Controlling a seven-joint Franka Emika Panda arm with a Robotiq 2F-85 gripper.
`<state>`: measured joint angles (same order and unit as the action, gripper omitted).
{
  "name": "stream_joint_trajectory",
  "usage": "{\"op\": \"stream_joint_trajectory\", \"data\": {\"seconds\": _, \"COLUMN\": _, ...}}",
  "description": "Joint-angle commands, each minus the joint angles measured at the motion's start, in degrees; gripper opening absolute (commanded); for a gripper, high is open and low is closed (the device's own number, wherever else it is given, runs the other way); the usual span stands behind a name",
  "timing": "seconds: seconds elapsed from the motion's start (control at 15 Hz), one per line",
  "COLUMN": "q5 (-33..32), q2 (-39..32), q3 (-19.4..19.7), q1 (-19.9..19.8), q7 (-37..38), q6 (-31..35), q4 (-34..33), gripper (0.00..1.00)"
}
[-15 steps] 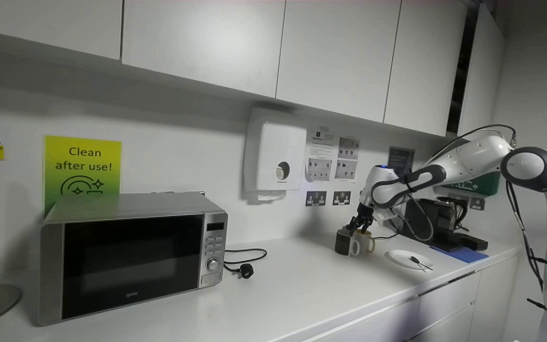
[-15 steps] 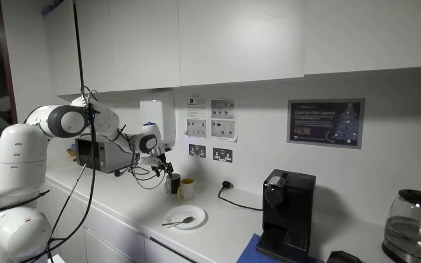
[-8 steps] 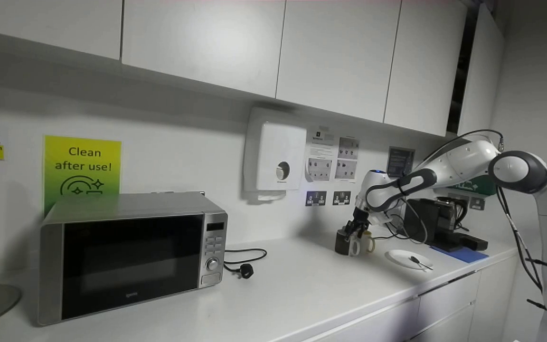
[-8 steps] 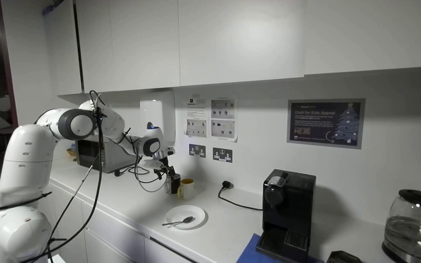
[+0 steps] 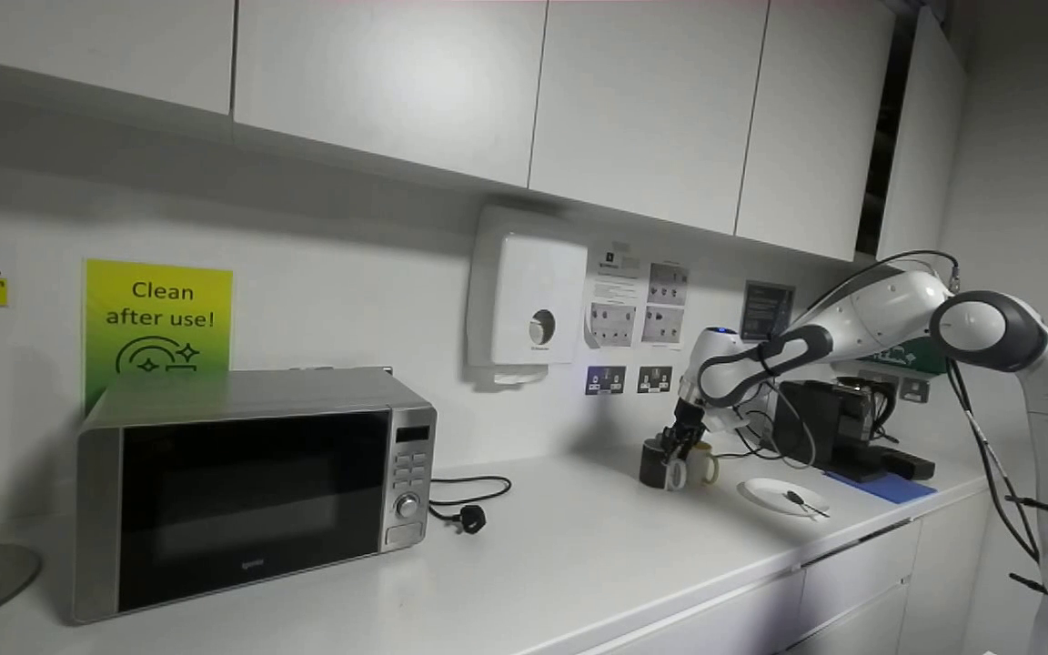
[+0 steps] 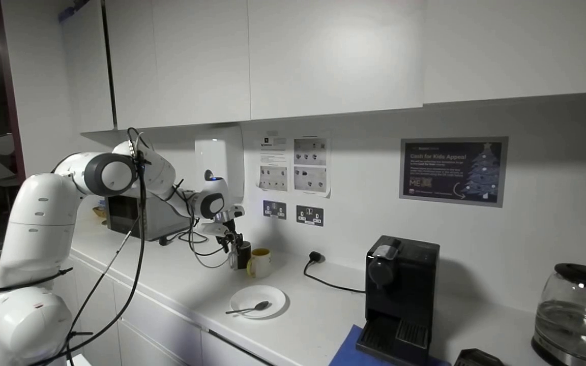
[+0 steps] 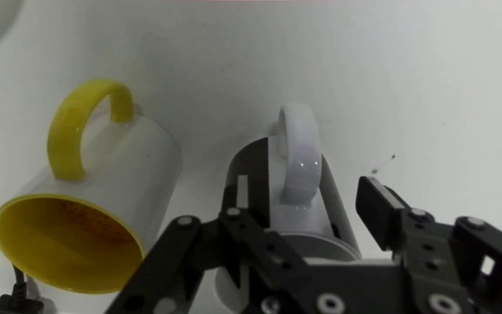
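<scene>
In an exterior view, at near right, a black coffee machine stands on the tabletop. Farther, to its left, you see a white plate carrying a spoon, handle over the rim. Beyond the plate stands an upright, yellow-handled white mug; just left of that, the black-and-white mug, upright at your jaws. In the wrist view, your jaws stand apart, one overlapping this mug, the other clear of it; whether the first touches, you cannot tell. Far left: a microwave oven.
</scene>
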<state>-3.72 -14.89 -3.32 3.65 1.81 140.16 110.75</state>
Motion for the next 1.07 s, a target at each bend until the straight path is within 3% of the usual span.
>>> {"op": "stream_joint_trajectory", "data": {"seconds": 0.0, "q5": -0.4, "q2": -0.4, "q3": 0.6, "q1": 0.5, "q7": 1.2, "q6": 0.3, "q4": -1.1, "gripper": 0.37}}
{"op": "stream_joint_trajectory", "data": {"seconds": 0.33, "q5": -0.6, "q2": 0.3, "q3": 0.7, "q1": 0.5, "q7": 1.1, "q6": -0.2, "q4": -0.4, "gripper": 0.01}}
{"op": "stream_joint_trajectory", "data": {"seconds": 0.47, "q5": -0.8, "q2": 1.2, "q3": 0.7, "q1": 0.6, "q7": 1.3, "q6": -0.6, "q4": 0.4, "gripper": 0.05}}
{"op": "stream_joint_trajectory", "data": {"seconds": 1.0, "q5": 1.7, "q2": 8.5, "q3": -0.6, "q1": 0.6, "q7": 0.7, "q6": -2.4, "q4": 9.0, "gripper": 0.05}}
